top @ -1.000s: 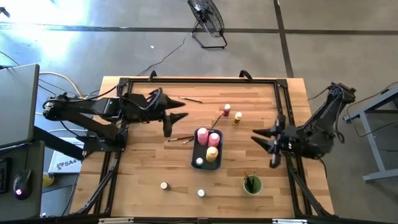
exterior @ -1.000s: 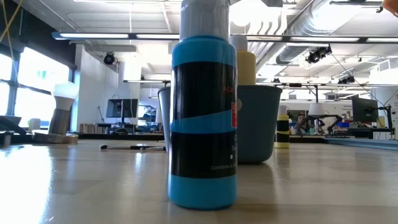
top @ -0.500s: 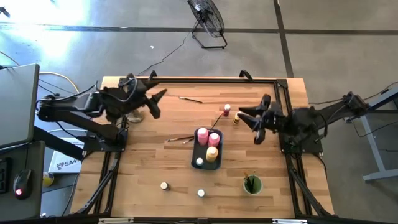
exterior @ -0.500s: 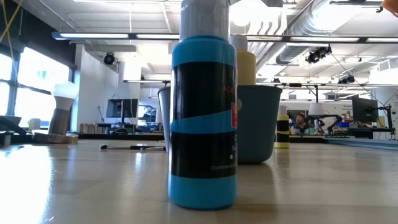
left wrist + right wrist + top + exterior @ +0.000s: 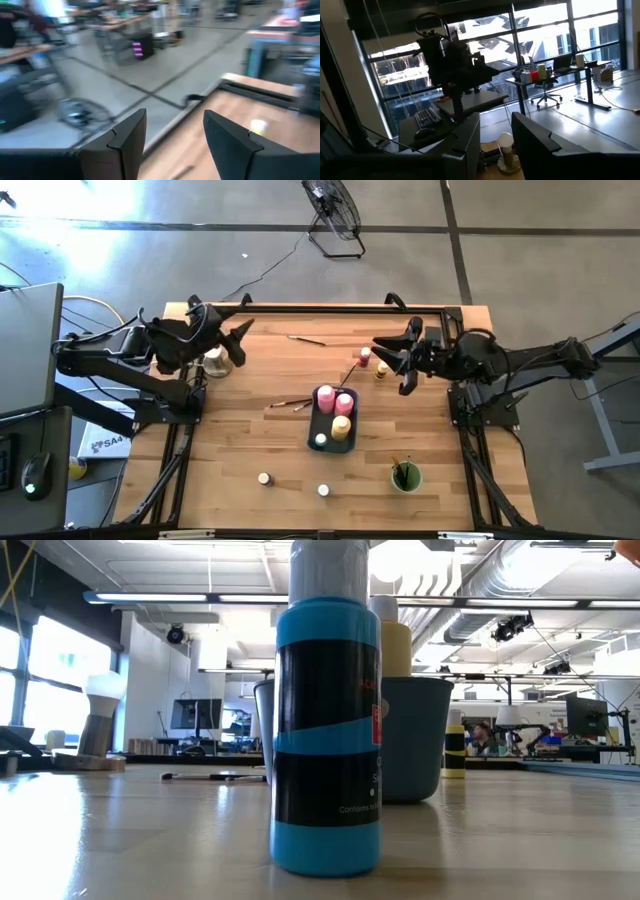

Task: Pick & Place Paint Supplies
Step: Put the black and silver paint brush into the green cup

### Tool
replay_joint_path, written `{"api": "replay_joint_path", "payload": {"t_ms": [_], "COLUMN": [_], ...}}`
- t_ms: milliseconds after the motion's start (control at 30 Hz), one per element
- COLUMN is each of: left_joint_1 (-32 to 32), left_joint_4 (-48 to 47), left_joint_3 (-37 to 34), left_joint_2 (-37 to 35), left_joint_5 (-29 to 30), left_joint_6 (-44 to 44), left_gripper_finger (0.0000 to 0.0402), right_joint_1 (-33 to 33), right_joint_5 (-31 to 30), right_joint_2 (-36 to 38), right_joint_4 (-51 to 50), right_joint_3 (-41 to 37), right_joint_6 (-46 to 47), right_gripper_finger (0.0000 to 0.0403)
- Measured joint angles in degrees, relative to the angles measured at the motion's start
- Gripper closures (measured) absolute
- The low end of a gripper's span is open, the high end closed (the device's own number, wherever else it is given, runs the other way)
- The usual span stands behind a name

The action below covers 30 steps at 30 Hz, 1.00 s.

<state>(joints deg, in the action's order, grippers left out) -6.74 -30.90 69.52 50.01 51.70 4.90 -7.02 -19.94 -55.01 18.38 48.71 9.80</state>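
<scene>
Paint bottles (image 5: 365, 357) stood near the desk's (image 5: 250, 440) far edge, well below the right claw (image 5: 397, 360), which was held open and empty. They could be toppled if clipped by a finger, while the left claw (image 5: 232, 340), also open, was moving high over the far left part of the desk.

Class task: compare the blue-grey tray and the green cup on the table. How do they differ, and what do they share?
The blue-grey tray is rectangular and sits mid-table; the green cup is round and sits near the table's front edge on the right arm's side. The tray holds pink and yellow bottles; the cup holds thin, dark sticks. Both stand clear of the grippers.
</scene>
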Motion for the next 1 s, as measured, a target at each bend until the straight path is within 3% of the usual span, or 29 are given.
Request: {"api": "replay_joint_path", "payload": {"t_ms": [167, 300, 633, 1000], "left_joint_1": [0.0, 0.0, 0.0, 0.0], "left_joint_4": [-1.2, -1.0, -2.2, 0.5], "left_joint_3": [0.0, 0.0, 0.0, 0.0], "left_joint_2": [0.5, 0.4, 0.5, 0.5], "left_joint_5": [11.1, 14.6, 11.9, 9.6], "left_joint_6": [1.4, -1.3, -2.1, -2.0], "left_gripper_finger": [0.0208, 0.0208, 0.0208, 0.0208], "right_joint_1": [1.3, 1.5, 1.5, 3.3], "right_joint_5": [0.1, 0.1, 0.0, -1.4], "right_joint_2": [-1.3, -1.7, -1.7, -1.7], "right_joint_4": [-0.1, -0.1, -0.1, 0.9], "right_joint_3": [0.0, 0.0, 0.0, 0.0], "right_joint_6": [1.9, 2.4, 1.6, -5.5], "right_gripper_finger": [0.0298, 0.0298, 0.0298, 0.0298]}}
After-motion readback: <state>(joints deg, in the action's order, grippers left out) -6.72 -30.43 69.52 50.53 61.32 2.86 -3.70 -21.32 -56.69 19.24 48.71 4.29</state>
